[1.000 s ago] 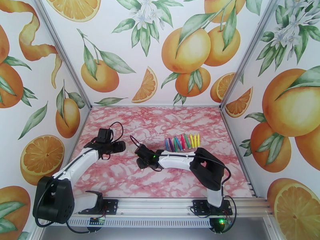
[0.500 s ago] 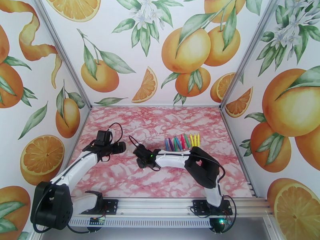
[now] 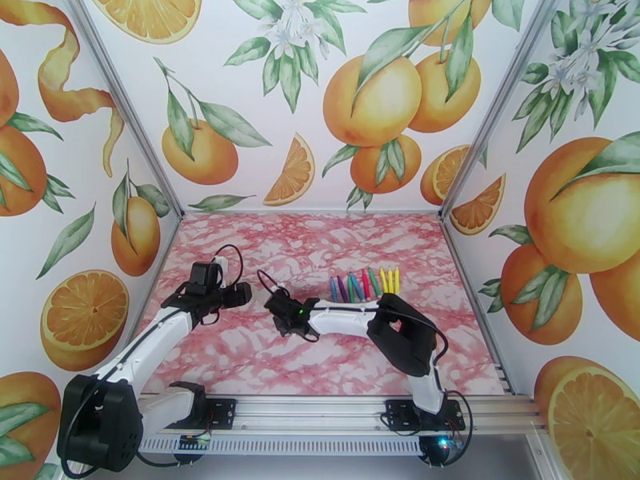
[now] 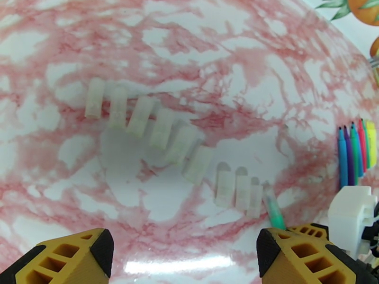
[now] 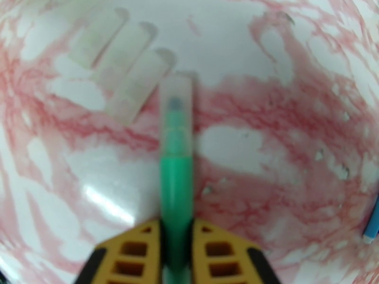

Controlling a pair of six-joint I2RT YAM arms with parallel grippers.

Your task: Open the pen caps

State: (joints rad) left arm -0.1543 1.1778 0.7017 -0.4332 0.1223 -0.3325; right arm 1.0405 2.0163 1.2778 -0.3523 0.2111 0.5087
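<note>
A clear pen cap (image 5: 176, 112) sits on the tip of a green pen (image 5: 176, 185), straight ahead of the right jaws, which are clamped on the pen's barrel. Just left of that cap, loose caps (image 5: 121, 62) lie side by side on the counter (image 5: 284, 152). The left jaws stand wide apart above the counter, holding nothing, with the curving row of loose caps ahead of them. The other pens (image 4: 356, 147) lie well off to their right.

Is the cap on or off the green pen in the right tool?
On. In the right wrist view a translucent cap sits over the green pen, ahead of the right tool gripping it.
</note>
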